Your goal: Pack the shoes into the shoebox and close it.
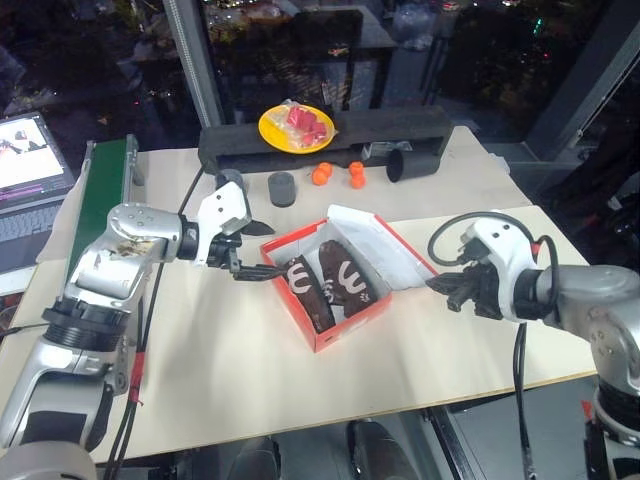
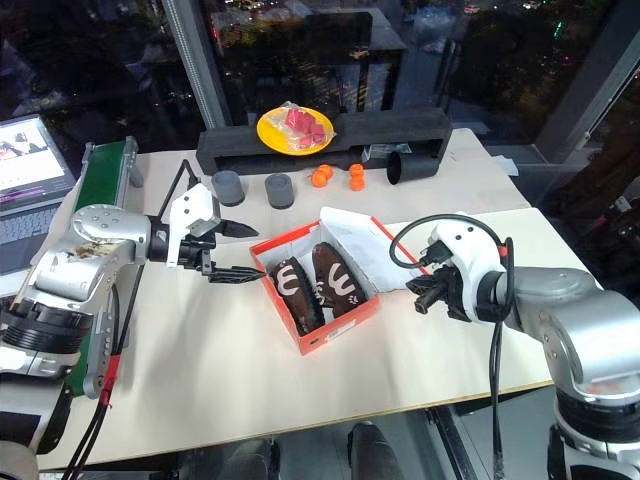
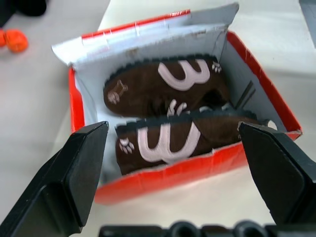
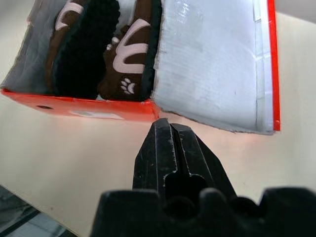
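The red-orange shoebox [image 1: 352, 324] stands open in the middle of the table. Its lid [image 1: 385, 245] is folded back to the right, white inside facing up. Both dark brown shoes [image 1: 305, 287] [image 1: 346, 274] with cream markings lie side by side inside it. My left gripper [image 1: 268, 250] is open just left of the box, pointing at it; in the left wrist view its black fingers [image 3: 74, 177] frame the box's near wall [image 3: 163, 177]. My right gripper [image 1: 440, 286] is shut and empty, right of the lid; its closed fingertips [image 4: 170, 126] sit near the lid's edge [image 4: 212, 64].
At the back lies a long black block [image 1: 400, 130] with a yellow plate [image 1: 273, 128] of red pieces on it. In front of it are two grey cylinders [image 1: 283, 187], orange balls [image 1: 340, 173] and a black cup [image 1: 402, 165]. A laptop [image 1: 25, 160] and green belt [image 1: 105, 185] stand at left.
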